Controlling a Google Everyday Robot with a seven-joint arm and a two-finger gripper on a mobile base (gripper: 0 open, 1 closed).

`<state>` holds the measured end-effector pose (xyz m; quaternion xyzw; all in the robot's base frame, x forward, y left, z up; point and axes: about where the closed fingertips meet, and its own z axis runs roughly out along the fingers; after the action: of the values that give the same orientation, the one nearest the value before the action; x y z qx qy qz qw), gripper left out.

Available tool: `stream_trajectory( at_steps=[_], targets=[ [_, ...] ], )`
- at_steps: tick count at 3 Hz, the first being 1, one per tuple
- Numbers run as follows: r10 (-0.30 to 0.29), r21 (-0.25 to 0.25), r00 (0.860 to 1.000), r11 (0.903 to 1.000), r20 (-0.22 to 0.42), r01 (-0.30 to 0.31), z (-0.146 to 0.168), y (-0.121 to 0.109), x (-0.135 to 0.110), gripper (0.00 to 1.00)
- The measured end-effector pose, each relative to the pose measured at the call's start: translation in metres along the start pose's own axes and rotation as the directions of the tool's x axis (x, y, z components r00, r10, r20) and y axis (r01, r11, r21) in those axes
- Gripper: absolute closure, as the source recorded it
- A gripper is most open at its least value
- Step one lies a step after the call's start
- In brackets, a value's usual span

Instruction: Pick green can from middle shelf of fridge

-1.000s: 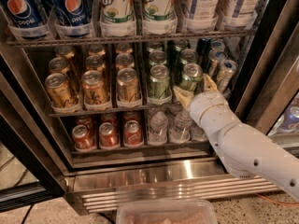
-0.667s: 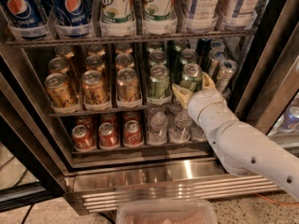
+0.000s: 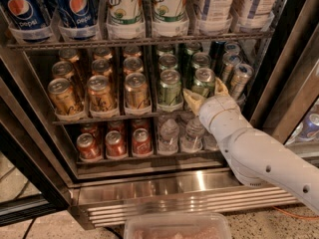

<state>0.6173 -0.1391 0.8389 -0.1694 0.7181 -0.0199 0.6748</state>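
The fridge (image 3: 164, 188) stands open. Its middle shelf (image 3: 99, 118) holds rows of gold-amber cans on the left and green cans on the right. The front green can (image 3: 204, 79) of the right green lane stands upright with its silver top showing. Another green can (image 3: 170, 87) stands in the lane to its left. My gripper (image 3: 206, 93) reaches in from the lower right on a white arm. It is open, with one pale finger (image 3: 192, 100) to the left of the can's base and the other (image 3: 221, 86) to its right.
Pepsi and 7UP cans (image 3: 122, 9) fill the rack above. Slim silver-blue cans (image 3: 239, 78) stand right of the green lane. Red cans (image 3: 114, 143) and water bottles (image 3: 169, 133) sit on the rack below. A clear plastic bin (image 3: 177, 225) lies on the floor in front.
The gripper has closed a little, so its fingers now sit closer around the green can. The cans have not moved.
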Motion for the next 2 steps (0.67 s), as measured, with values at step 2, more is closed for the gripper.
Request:
stream_trajectory(
  at_steps=[2],
  targets=[
    [0.012, 0.007, 1.000, 0.9999, 0.003, -0.012, 0.0010, -0.0025, -0.0007, 0.83]
  ],
)
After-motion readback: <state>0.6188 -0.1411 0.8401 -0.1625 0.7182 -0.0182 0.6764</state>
